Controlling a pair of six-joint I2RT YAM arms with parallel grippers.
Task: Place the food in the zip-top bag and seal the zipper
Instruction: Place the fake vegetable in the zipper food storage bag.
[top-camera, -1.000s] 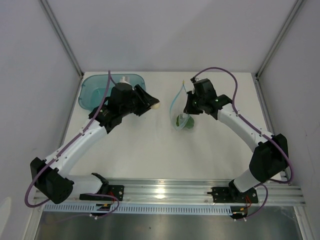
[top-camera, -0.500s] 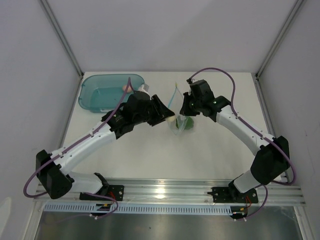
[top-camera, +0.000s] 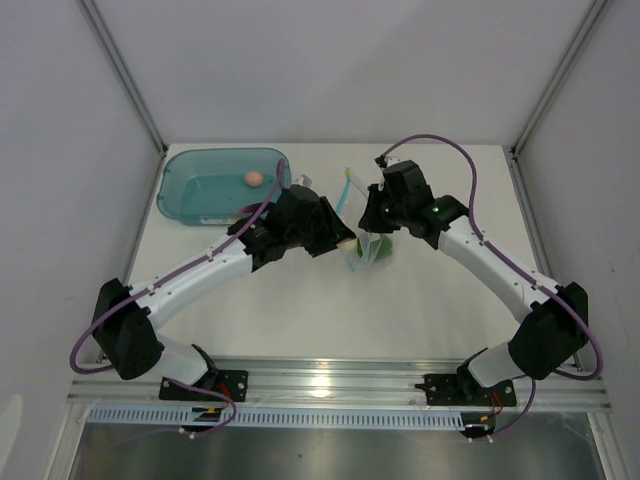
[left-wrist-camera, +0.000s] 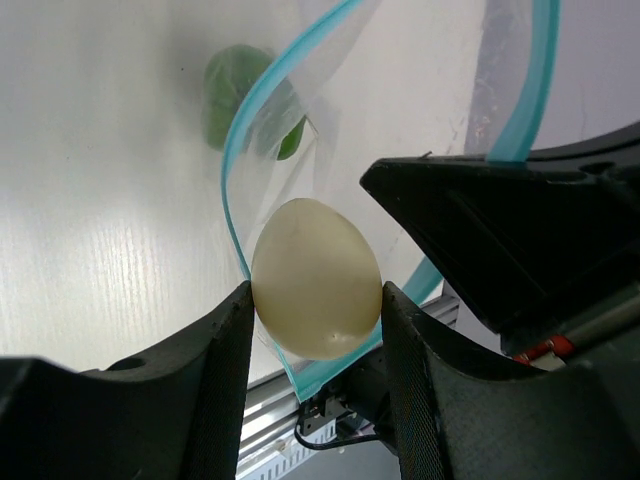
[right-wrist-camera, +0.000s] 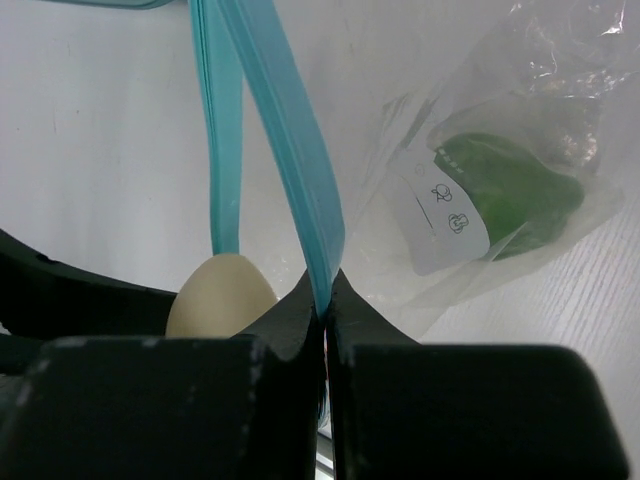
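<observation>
White surface (top-camera: 300, 310) underneath; left claw (left-wrist-camera: 315, 295), clamped on a cream egg (left-wrist-camera: 315, 265), has come from the tub (top-camera: 200, 190) to the bag (right-wrist-camera: 555, 55) mouth just ahead. Right claw (right-wrist-camera: 327, 290), pinched on the zipper (right-wrist-camera: 285, 150), holds it open for the drop.

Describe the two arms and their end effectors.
White link shells and black joints on the left arm and right arm, a purple cable looping along each. Matte black, tapering fingers on the left end effector and right end effector.
</observation>
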